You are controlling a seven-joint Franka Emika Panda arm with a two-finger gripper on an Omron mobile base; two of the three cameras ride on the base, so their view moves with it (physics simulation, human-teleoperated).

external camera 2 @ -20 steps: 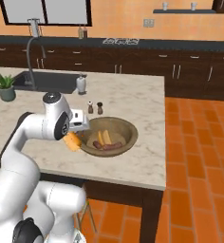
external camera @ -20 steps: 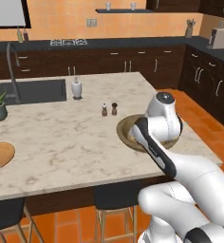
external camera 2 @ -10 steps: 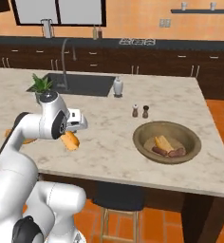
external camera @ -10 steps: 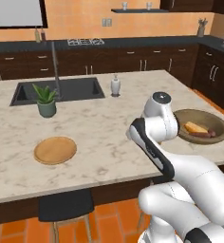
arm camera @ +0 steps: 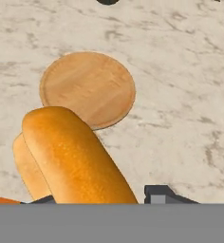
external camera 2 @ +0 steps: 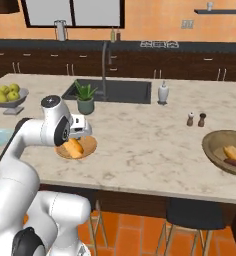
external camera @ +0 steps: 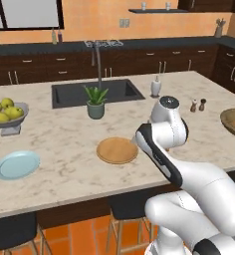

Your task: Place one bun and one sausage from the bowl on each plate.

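The gripper (external camera 2: 76,145) is closed on a bun (arm camera: 71,156) — held over the counter to the side of the tan plate (external camera: 117,150), not yet ready to set down.

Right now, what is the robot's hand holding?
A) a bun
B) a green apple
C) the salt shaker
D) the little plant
A, the gripper is closed on a long golden-brown bun, held well above the counter, to the side of the round wooden plate.
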